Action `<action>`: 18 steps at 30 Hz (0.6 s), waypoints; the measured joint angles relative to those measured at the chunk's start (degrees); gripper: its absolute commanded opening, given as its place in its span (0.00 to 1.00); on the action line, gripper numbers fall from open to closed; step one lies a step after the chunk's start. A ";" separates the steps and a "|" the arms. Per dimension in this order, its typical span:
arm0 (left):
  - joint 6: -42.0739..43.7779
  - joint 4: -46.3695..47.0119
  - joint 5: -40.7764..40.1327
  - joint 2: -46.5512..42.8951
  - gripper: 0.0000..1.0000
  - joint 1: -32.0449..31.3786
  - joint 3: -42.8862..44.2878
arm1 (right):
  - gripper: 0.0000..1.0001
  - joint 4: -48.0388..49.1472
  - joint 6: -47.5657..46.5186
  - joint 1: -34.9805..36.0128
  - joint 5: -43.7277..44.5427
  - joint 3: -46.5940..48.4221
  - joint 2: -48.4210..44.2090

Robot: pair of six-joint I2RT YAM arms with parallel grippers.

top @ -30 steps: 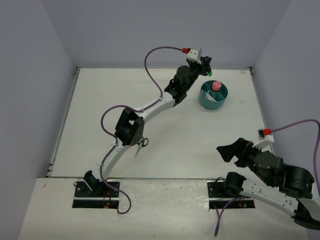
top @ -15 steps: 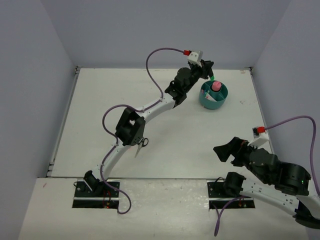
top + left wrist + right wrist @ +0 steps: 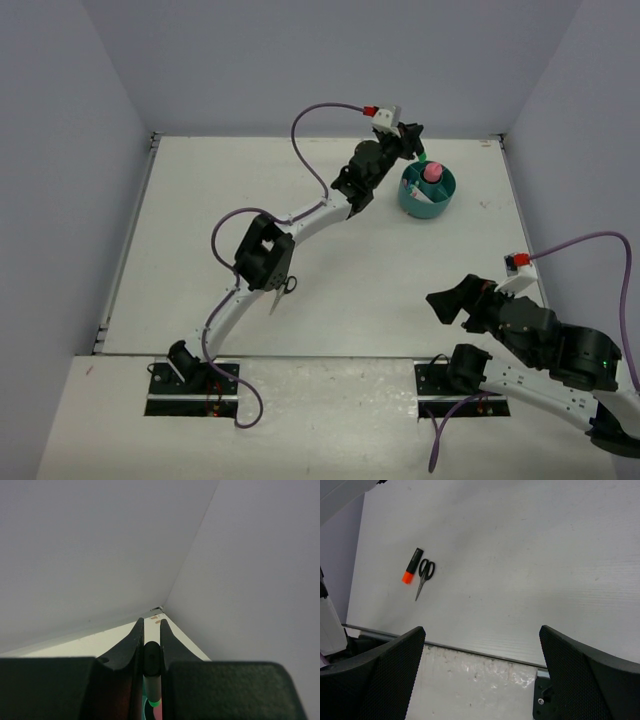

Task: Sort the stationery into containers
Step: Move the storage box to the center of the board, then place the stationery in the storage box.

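Counted: one round teal plastic organizer (image 3: 415, 207); one pink-capped glue stick (image 3: 432, 172) upright in its centre; one green-tipped highlighter (image 3: 152, 662); one orange-and-black highlighter (image 3: 411, 566); one pair of black-handled scissors (image 3: 423, 576). Lettering too small to read. Left jaws clamped shut on the green-tipped highlighter, tip down at the organizer's far-left rim, toward the far right corner of the white table (image 3: 200, 220). Right jaws spread wide, holding nothing, high over the near right part of the table. Orange-and-black highlighter and scissors flat, just beside each other, left of centre. Broad bare table between them and the organizer, walls on three sides.
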 measured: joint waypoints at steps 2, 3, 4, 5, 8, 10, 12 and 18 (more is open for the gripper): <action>-0.45 0.87 -0.05 1.06 0.00 0.00 0.02 | 0.99 0.13 -0.03 0.00 -0.07 -0.22 -0.46; -0.52 1.24 -0.19 1.66 0.00 0.00 0.21 | 0.99 0.21 -0.05 0.00 -0.19 -0.28 -0.64; -0.54 1.67 -0.45 2.50 0.00 0.00 0.80 | 0.99 0.25 -0.14 0.00 -0.26 -0.30 -0.73; -0.53 2.03 -0.79 3.38 0.00 0.00 1.48 | 0.99 0.28 -0.24 0.00 -0.33 -0.32 -0.77; -0.42 3.56 -1.77 5.64 0.00 0.03 2.84 | 0.99 0.38 -0.47 0.00 -0.97 -0.43 -0.77; -0.34 5.18 -2.19 6.93 0.00 0.15 3.18 | 0.99 0.48 -0.64 0.00 -1.26 -0.50 -0.77; -0.31 6.62 -2.56 8.36 0.00 0.31 3.91 | 0.99 0.71 -0.84 0.00 -1.44 -0.56 -0.77; -0.53 10.01 -3.88 12.58 0.00 1.21 5.90 | 0.99 1.27 -1.27 0.00 -2.01 -0.62 -0.77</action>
